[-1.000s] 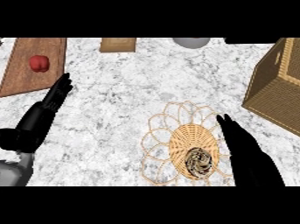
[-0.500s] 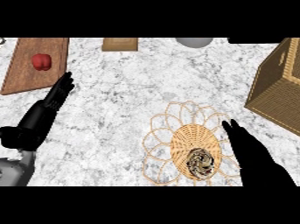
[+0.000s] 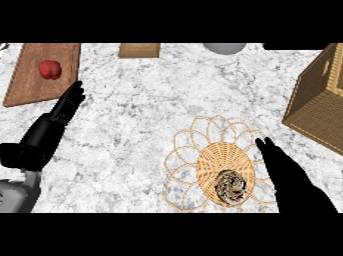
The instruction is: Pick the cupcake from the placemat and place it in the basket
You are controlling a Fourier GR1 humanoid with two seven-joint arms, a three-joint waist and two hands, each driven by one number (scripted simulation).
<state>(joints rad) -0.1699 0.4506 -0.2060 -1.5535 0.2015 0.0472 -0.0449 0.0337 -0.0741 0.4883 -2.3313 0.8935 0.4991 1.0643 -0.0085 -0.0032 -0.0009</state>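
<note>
At the far left, a brown wooden board (image 3: 41, 75) is lying on the marble counter (image 3: 144, 115) and carrying a small red fruit-like thing (image 3: 50, 69). Just near of it, the left hand (image 3: 45, 132) is hovering above the counter with its fingers lying straight and together, holding nothing. Toward the middle, a woven placemat (image 3: 218, 160) with a tan round centre and looping wire petals is sitting at the near side; the cupcake (image 3: 231, 185) is standing on its near part, showing a swirled top of dark brown and cream. Just right of the cupcake, the right hand (image 3: 292, 175) is hovering with its fingers extended and relaxed, gripping nothing and not visibly touching the cupcake. At the far edge, a small tan box-like object (image 3: 139, 50) and a grey rounded object (image 3: 224, 48) are showing partly. At the right, the wicker basket (image 3: 329, 105) is standing with nothing showing inside it. No writing is showing anywhere.
</note>
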